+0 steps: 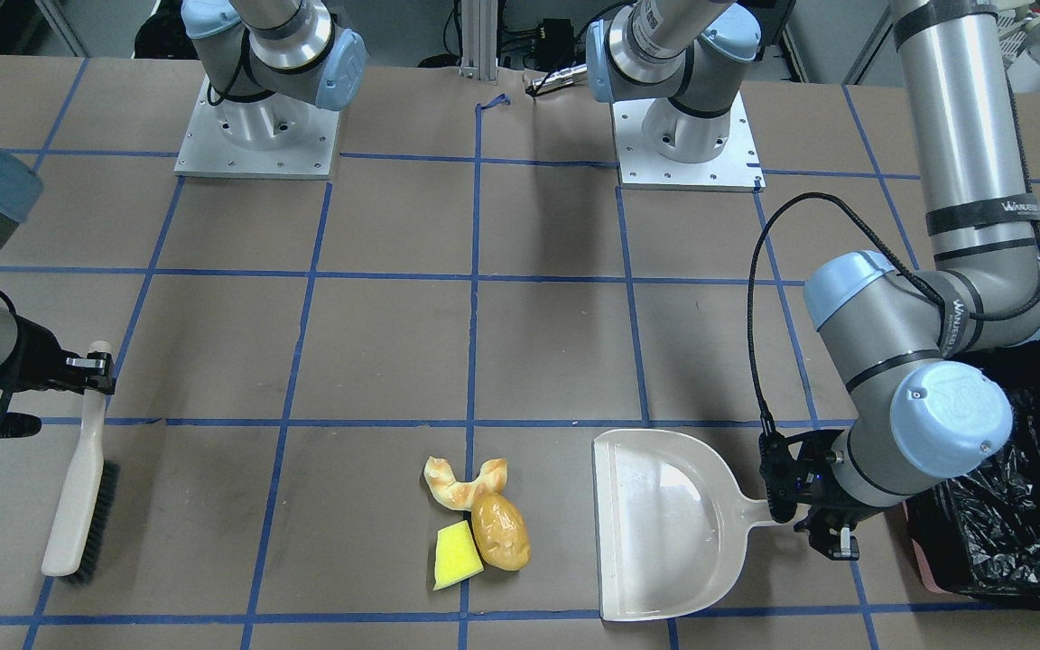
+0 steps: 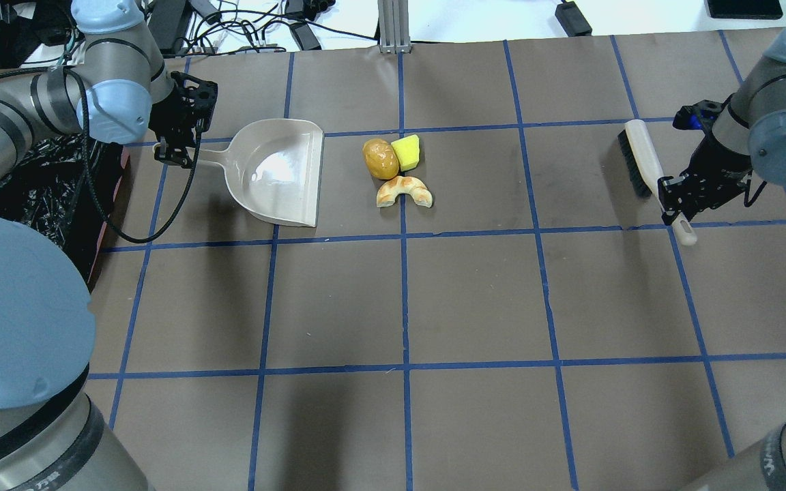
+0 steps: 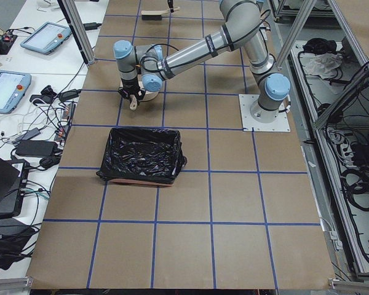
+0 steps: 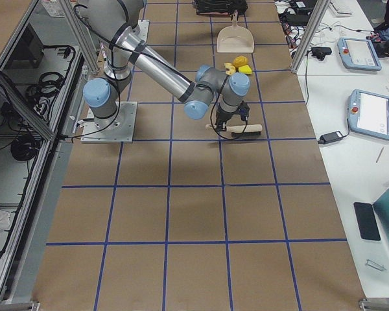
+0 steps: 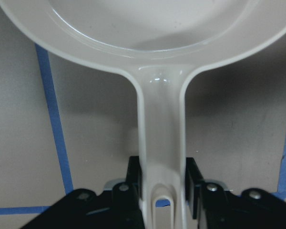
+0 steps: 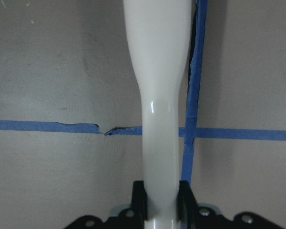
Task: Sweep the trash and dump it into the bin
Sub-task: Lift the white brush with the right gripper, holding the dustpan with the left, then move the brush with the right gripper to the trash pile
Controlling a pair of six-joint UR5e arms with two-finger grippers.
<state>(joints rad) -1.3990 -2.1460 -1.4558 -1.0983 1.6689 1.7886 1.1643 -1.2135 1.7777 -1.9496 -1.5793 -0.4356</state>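
The trash lies in a tight cluster: a croissant piece [image 1: 464, 483], a brown potato lump [image 1: 499, 533] and a yellow sponge wedge [image 1: 456, 556]. My left gripper [image 1: 789, 515] is shut on the handle of a cream dustpan [image 1: 664, 524], which is tilted, handle up, with its mouth toward the trash, a short gap away. The wrist view shows the jaws clamped on the handle [image 5: 162, 157]. My right gripper [image 1: 97, 370] is shut on the handle of a brush [image 1: 78, 506], far from the trash on the opposite side. The bin [image 1: 1016, 524], lined with black plastic, stands to the left of the dustpan.
Brown paper with a blue tape grid covers the table [image 2: 475, 300]. The two arm bases [image 1: 258, 135] stand on plates at the robot's edge. A black cable [image 1: 759, 316] loops over the table above the dustpan handle.
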